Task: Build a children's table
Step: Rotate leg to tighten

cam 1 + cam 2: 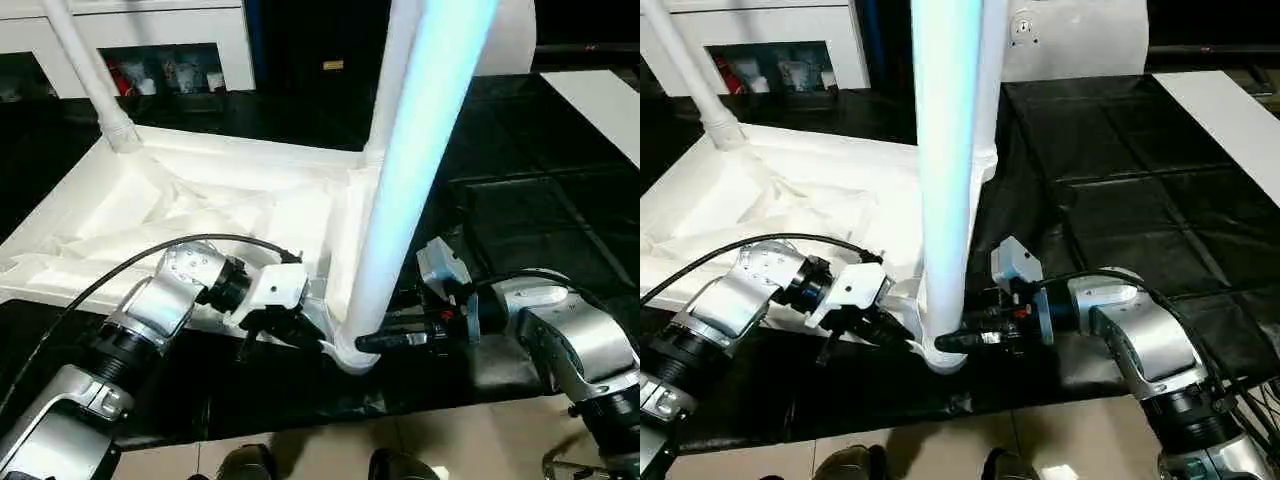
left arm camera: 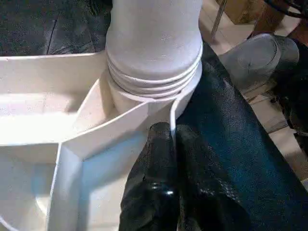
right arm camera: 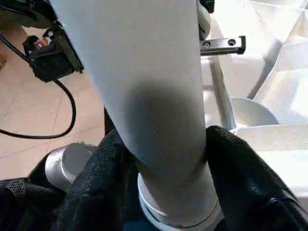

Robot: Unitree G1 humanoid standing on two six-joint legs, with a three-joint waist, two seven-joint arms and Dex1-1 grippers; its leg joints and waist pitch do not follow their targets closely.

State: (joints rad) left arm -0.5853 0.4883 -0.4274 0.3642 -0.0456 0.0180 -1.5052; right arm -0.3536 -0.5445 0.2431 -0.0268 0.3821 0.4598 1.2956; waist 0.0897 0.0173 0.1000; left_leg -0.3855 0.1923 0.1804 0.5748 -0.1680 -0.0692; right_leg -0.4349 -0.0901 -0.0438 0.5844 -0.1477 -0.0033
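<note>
The white tabletop [image 1: 150, 210] lies upside down on a black surface, ribbed side up. A tall white leg [image 1: 410, 190] stands in its near right corner socket [image 2: 154, 82]. My right gripper [image 3: 163, 159] is low on this leg, with a black finger pressed against each side. My left gripper [image 2: 168, 132] is shut on the tabletop's thin rim, right beside that socket. Another leg [image 1: 90, 75] stands in the far left corner. A third leg [image 1: 990, 80] rises behind the near one.
A white cabinet with glass doors [image 1: 150, 50] stands at the back left. A flat white board [image 1: 600, 105] lies at the far right on the black surface [image 1: 1120, 170]. That surface's near edge runs just below the grippers, with tiled floor [image 1: 470, 440] beyond it.
</note>
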